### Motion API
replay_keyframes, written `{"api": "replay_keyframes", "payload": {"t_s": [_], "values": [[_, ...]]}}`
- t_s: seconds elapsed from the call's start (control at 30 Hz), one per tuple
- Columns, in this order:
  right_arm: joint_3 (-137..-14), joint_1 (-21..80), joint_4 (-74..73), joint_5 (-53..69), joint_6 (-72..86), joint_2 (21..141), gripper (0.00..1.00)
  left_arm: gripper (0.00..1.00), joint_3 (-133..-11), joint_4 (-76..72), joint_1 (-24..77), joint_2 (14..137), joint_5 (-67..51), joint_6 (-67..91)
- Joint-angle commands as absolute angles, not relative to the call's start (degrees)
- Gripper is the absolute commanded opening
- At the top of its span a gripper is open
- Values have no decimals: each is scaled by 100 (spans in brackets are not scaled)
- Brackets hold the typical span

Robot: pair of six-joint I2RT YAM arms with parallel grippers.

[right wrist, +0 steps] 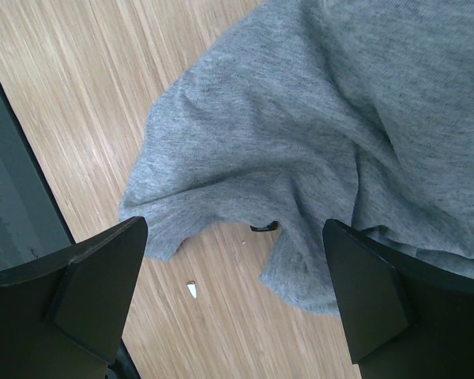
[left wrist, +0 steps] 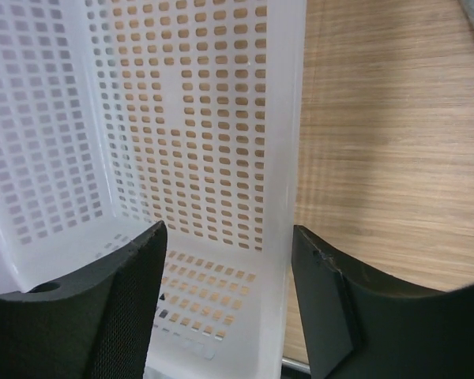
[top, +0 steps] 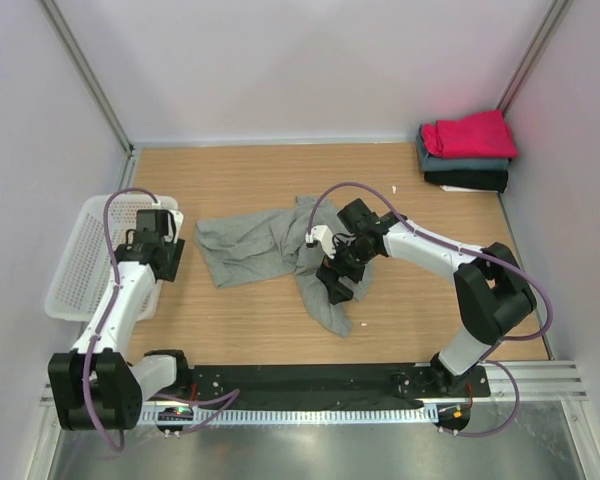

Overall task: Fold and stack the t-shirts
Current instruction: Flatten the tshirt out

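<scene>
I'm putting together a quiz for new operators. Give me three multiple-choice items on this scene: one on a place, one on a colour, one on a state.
1. Where is the stack of folded tees?
A. In the basket
B. At the table's far right corner
C. At the table's near left corner

2. What colour is the stack's top tee?
A. Black
B. Grey
C. Magenta-red

3. How is the right hand?
A. Open above the grey tee
B. Shut on the grey tee
C. Shut and empty

Key:
1 B: the stack lies in that corner, by the walls.
2 C: the magenta-red one lies uppermost.
3 A: its fingers stand wide apart over the crumpled tee, gripping nothing.
</scene>
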State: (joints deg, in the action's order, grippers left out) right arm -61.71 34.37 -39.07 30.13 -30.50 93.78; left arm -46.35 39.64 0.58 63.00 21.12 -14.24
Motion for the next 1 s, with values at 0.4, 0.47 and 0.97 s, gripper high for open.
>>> {"api": "replay_keyframes", "payload": {"t_s": [0.4, 0.47, 0.97], "values": [[-6319, 3445, -3858, 2953, -3076, 9272, 100, 0, -5001, 3718, -782, 7022, 782, -1556], [-6319, 3445, -3841, 2953, -3076, 9281, 100, 0, -5018, 3596, -826, 7084, 773, -1617], [-6196, 3445, -3779, 2786, -3059, 9211, 100, 0, -6388, 3067, -1266, 8779, 378, -1591]]}}
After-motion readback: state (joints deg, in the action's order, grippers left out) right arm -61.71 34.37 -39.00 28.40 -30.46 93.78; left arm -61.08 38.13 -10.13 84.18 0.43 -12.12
